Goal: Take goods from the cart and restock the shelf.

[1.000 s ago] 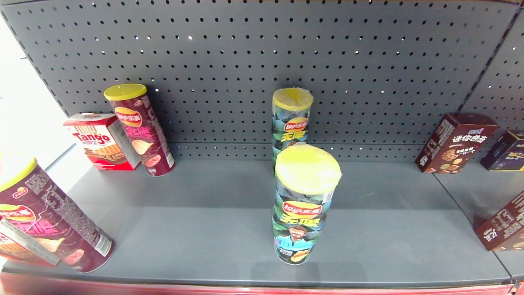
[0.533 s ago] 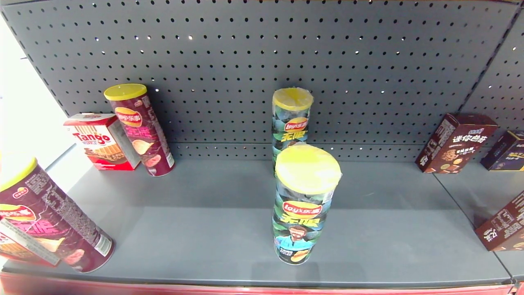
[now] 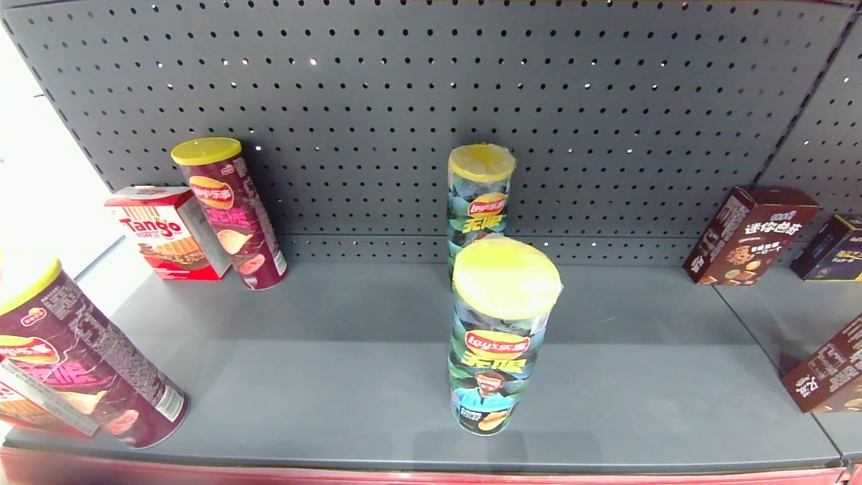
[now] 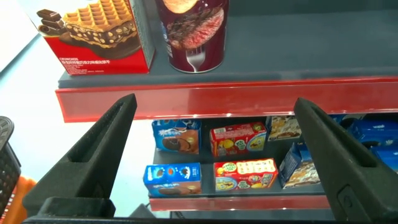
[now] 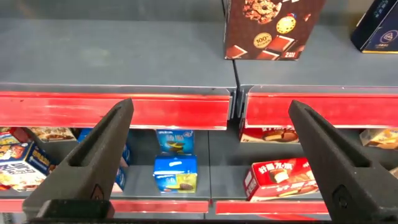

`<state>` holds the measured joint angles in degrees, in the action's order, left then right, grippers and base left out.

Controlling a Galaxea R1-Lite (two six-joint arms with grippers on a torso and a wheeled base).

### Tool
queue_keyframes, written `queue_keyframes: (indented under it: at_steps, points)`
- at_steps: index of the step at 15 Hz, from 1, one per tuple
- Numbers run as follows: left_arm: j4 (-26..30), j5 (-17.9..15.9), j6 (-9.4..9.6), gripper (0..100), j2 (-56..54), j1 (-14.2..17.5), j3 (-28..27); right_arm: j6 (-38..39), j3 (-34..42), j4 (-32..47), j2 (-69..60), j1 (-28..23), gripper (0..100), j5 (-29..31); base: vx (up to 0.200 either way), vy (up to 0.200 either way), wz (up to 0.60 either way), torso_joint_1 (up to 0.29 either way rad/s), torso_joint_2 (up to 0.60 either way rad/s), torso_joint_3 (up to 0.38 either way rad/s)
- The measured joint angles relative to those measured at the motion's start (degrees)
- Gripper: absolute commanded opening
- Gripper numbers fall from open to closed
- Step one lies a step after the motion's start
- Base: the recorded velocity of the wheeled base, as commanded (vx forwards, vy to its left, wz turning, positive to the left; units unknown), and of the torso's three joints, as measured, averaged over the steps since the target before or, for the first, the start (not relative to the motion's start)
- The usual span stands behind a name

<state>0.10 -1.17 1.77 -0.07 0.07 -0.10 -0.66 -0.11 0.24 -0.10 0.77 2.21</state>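
The left gripper (image 4: 214, 102) has two matte black fingers (image 4: 87, 163). Each is a long wedge, broad at the base and narrowing to a blunt, squared tip (the pair match in shape). Their surface looks faintly grainy, like moulded or printed plastic. One finger has a shallow stepped recess along its side and a blocky foot at the base. The other has a small round dimple low down, possibly a screw head, though it is too dim to be sure. The right gripper (image 5: 210, 104) has fingers (image 5: 339, 165) of the same black wedge form, with flat slanted inner faces and a similar round dimple near each base.
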Motion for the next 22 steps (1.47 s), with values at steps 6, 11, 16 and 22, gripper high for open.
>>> queue_keyframes:
  at_steps: [6, 11, 16, 22]
  points:
    - [0.06, 0.05, -0.07, 100, 0.0, -0.18, 0.1, 0.0, 0.06, -0.11, 0.0, 0.07, 100, 0.02, 0.0, 0.0, 0.0, 0.0, 0.0, 0.0]
    - [0.0, 0.06, -0.11, 100, 0.0, -0.07, 0.05, 0.0, 0.04, -0.13, 0.0, 0.0, 100, 0.0, 0.0, 0.0, 0.0, 0.0, 0.0, 0.0]
    - [0.0, 0.05, -0.05, 100, 0.0, -0.07, 0.0, -0.02, 0.01, -0.15, 0.0, -0.04, 100, 0.0, 0.0, 0.0, 0.0, 0.0, 0.0, 0.0]
    - [0.0, 0.05, 0.06, 100, 0.0, -0.1, 0.0, -0.12, 0.01, -0.09, 0.0, -0.04, 100, -0.1, 0.0, -0.033, 0.0, 0.0, 0.0, 0.001]
